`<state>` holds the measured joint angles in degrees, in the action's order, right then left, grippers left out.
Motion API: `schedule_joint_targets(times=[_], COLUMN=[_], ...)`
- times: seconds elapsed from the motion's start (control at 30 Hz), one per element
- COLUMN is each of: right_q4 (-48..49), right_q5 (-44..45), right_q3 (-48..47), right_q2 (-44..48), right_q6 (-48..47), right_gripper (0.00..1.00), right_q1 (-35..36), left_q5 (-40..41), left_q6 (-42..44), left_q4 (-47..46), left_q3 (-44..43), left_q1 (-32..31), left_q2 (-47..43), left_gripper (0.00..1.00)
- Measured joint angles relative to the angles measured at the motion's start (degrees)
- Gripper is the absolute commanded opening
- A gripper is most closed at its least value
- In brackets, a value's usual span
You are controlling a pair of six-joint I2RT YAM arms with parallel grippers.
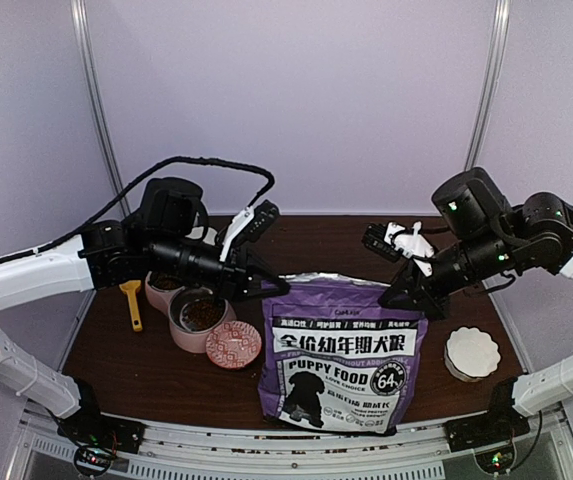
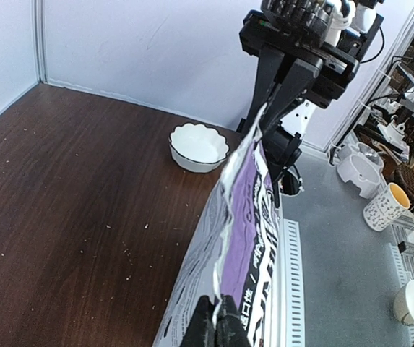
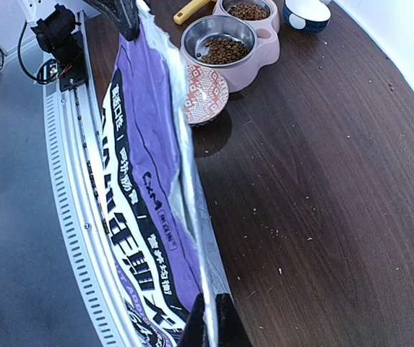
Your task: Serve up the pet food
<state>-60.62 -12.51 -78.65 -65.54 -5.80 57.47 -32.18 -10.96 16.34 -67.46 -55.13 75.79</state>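
Holding the top seam of the purple bag (image 1: 341, 355) stretched between two pinches looks like the step in hand. To do it well, both arms should pull evenly and at the same height, so the seam stays straight and the mouth neither gapes nor spills. The bag stands upright near the front middle of the surface (image 1: 126, 370), close to the near edge. Any sideways tug should therefore be gentle, and the base should stay planted so the bag does not tip towards the rail. The left end effector (image 1: 271, 287) is pressed together on the bag's top left corner, its fingertips (image 2: 217, 325) nipping the crinkled silver edge. The right end effector (image 1: 398, 298) is likewise clamped tight on the top right corner, with nothing else in its grip. The pet food (image 3: 225, 50) that can be seen lies as brown pellets in both steel bowls of the pink feeder (image 3: 264, 54), left of the bag. What remains inside the bag is hidden. The patterned dish (image 1: 233, 345) sits just beside the bag's left flank and touches the feeder, so a swing to the left would likely strike it. The yellow scoop (image 1: 132, 305) lies further left, and the white bowl (image 1: 471, 352) stands apart on the right.
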Motion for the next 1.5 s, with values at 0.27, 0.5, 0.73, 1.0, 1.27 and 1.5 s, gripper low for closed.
schedule_joint_targets(times=[0.27,0.5,0.73,1.0,1.27,1.5], right_q4=[-1.31,-1.14,-3.91,-3.93,-0.94,3.85], right_q5=[1.57,1.44,3.37,5.18,8.31,12.20], right_q3=[0.85,1.33,1.44,1.46,3.19,4.46], right_q2=[1.49,2.10,4.04,4.92,5.40,3.21], right_q6=[0.15,0.22,0.61,1.55,3.08,7.19], right_gripper=[0.00,0.16,0.00,0.00,0.00,0.00], right_q1=[-0.63,-0.61,-1.20,-1.46,-1.64,-8.94], left_q5=[0.04,0.04,0.02,0.09,1.60,6.82], left_q6=[0.00,0.02,0.00,0.00,-0.02,0.44], left_q4=[0.26,0.07,0.13,0.26,-0.07,0.46], left_q3=[0.09,0.11,0.28,0.28,0.28,-6.12], left_q1=[0.48,0.46,0.96,1.14,1.20,1.70], left_q2=[-0.13,-0.13,-0.37,-0.37,-0.26,6.19], left_gripper=[0.00,0.00,0.00,0.00,0.00,0.17])
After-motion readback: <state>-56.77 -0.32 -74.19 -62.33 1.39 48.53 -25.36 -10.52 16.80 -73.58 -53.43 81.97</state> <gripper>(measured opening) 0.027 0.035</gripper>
